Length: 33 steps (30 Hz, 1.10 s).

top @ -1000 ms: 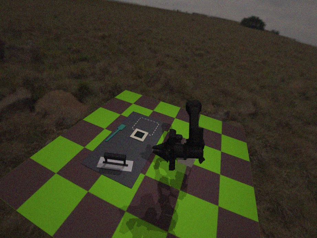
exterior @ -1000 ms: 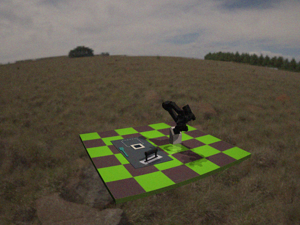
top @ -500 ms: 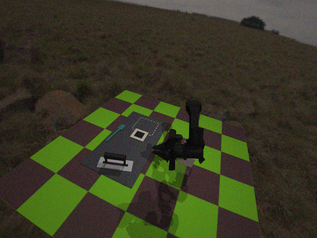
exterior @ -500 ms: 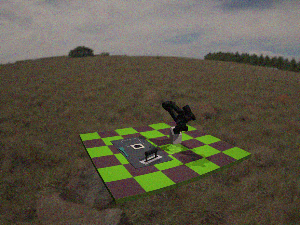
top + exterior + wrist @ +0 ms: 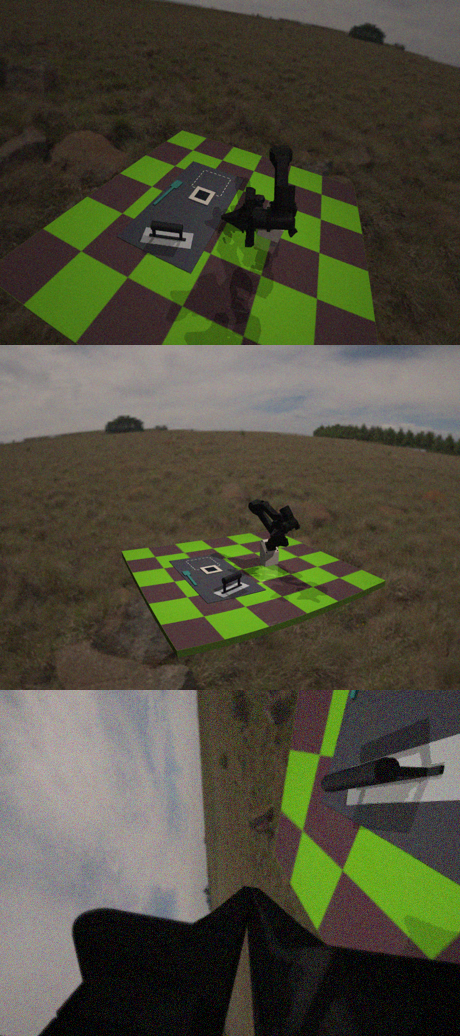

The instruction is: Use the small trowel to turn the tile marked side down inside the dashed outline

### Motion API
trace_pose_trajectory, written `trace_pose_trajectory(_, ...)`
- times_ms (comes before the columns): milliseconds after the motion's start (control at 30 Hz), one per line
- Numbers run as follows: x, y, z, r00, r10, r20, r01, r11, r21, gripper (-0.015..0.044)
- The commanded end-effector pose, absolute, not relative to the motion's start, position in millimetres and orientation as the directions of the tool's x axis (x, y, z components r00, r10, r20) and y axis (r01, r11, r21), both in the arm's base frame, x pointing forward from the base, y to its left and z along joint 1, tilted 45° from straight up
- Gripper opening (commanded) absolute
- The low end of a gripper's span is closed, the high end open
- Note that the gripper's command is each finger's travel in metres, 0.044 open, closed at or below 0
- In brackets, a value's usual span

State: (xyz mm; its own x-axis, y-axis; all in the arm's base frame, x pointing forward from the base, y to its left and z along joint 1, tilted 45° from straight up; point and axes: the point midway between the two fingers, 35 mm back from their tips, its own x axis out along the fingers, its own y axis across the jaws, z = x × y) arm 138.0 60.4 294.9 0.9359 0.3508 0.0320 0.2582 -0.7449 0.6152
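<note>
On the green-and-maroon chequered worktop [image 5: 85, 293] a dark grey rectangular mat [image 5: 174, 217] lies to the left of the black jointed arm [image 5: 280, 193]. On the mat's far end sits the white dashed outline [image 5: 211, 182], and the white square tile with a dark centre [image 5: 201, 195] lies just in front of it, overlapping its near edge. The small teal trowel [image 5: 167, 192] lies left of the tile, just inside the mat's left edge. Near the mat's front stands a black bar handle on a white plate [image 5: 166, 231]. The shut pincer [image 5: 227, 217] hangs over the mat's right edge, well apart from all of them.
</note>
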Motion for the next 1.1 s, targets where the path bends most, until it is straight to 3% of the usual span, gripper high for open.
trace_pose_trajectory(0, 138.0, 60.4, 294.9, 0.936, 0.351, 0.032, 0.258, -0.745, 0.615, 0.0026)
trace_pose_trajectory(333, 137.5, 62.3, 308.6, 0.942, 0.327, 0.078, 0.189, -0.709, 0.680, 0.0270)
trace_pose_trajectory(700, 134.3, 79.9, 357.2, 0.931, 0.285, 0.227, -0.057, -0.504, 0.862, 0.0270)
trace_pose_trajectory(1067, 133.9, 115.7, 392.2, 0.894, 0.317, 0.316, -0.255, -0.220, 0.942, 0.0270)
